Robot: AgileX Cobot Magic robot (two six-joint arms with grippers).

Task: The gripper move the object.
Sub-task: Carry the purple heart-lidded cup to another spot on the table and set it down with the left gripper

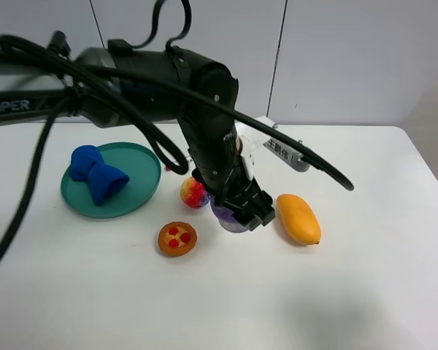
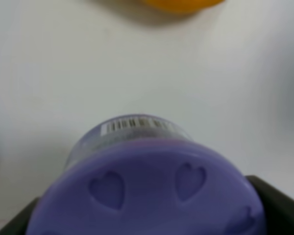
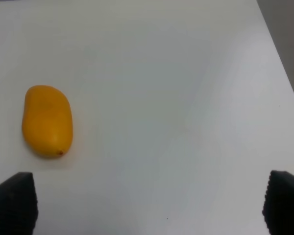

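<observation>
1. The fingers [image 2: 279,203] of the left gripper [image 1: 242,210] are seen at both edges of a heart-dimpled lid, set against it. They are judged to be clamped on the lavender jar [image 2: 147,191].
2. The jar is held directly between the 2 fingers, offset to neither side. Its lid is turned toward the wrist camera, and a barcode label [image 2: 137,124] is shown on its wall. As the jar is round and squat, no long axis has to be matched.
3. Whether the jar's base rests on the white table [image 1: 365,292] or is raised off it cannot be told.
4. A rainbow ball [image 1: 194,193] is seen just beside the jar, and a mango [image 1: 298,218] lies near on the opposite side. An orange-red tart [image 1: 177,238] is placed near, toward the camera.
5. A teal plate [image 1: 142,197] carrying a blue bow-shaped toy [image 1: 95,173] is set well apart, beyond the ball.
6. The right gripper [image 3: 147,205] is shown with its fingers wide apart and empty, the mango ahead of it. It is absent from the exterior view, so the left arm is judged the nearer.
7. The grasp is judged done. The carry is expected to require clearance from the ball and the mango.
</observation>
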